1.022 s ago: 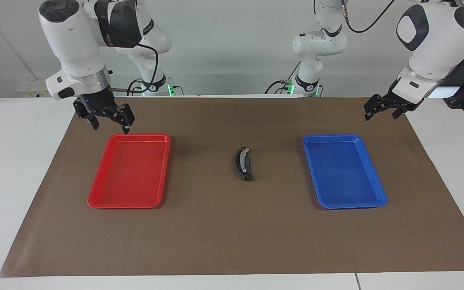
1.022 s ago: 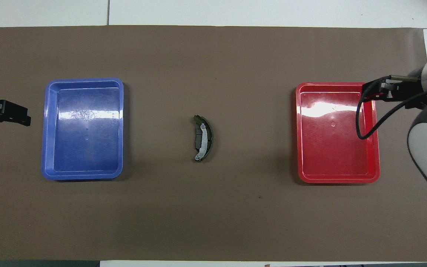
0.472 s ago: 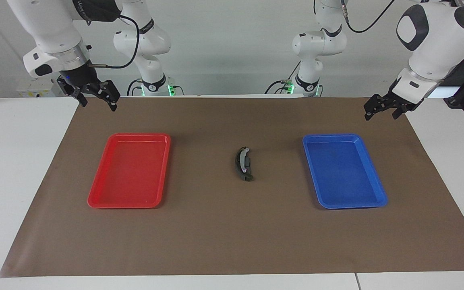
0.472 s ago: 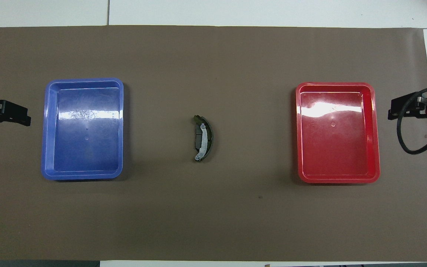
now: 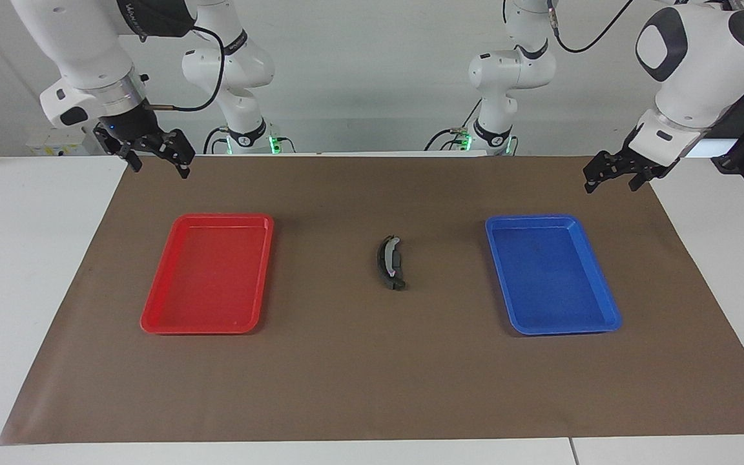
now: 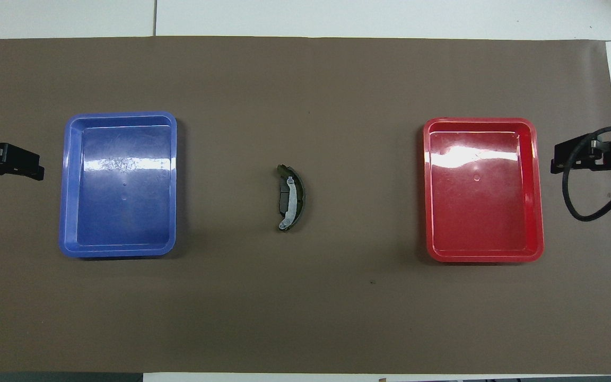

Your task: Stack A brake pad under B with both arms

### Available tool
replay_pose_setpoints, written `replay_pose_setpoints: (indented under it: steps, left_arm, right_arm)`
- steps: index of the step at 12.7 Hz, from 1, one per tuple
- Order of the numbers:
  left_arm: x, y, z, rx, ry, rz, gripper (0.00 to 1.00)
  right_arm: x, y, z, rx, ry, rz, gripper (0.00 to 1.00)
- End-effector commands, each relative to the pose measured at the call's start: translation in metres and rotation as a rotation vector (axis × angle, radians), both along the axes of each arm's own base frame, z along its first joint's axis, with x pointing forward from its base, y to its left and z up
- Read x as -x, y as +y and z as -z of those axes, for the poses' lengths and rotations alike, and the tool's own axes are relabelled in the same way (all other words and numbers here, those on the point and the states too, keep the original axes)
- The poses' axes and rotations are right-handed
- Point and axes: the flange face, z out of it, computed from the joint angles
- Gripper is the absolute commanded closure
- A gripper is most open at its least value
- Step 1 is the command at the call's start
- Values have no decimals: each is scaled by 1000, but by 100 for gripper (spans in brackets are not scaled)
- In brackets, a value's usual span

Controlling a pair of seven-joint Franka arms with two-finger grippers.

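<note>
B (image 5: 390, 263) atop A brake pad (image 6: 284, 193), midway between two trays (image 5: 206, 326) (image 5: 564, 328).

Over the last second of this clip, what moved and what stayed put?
The right arm's black two-finger gripper rose from over the red plastic tray's edge nearest the robots and drew back to the right arm's end of the brown mat, open and empty throughout. Unchanged: the left arm's gripper waiting open near the blue plastic tray, and the long crescent-shaped brake shoe with the short dark grey pad, between the trays.
</note>
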Motion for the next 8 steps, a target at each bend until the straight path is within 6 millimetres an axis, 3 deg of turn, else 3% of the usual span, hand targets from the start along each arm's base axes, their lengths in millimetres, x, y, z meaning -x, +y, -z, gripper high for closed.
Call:
replay_pose_setpoints:
  steps: [1,8]
  left_arm:
    - [6,0,-3,-7,-3,-8,0]
    - [6,0,-3,-7,-3,-8,0]
  right_arm:
    - [2,-7,-2,-23,17,4,1]
    - [0,-8,-3,-10,23,12,1]
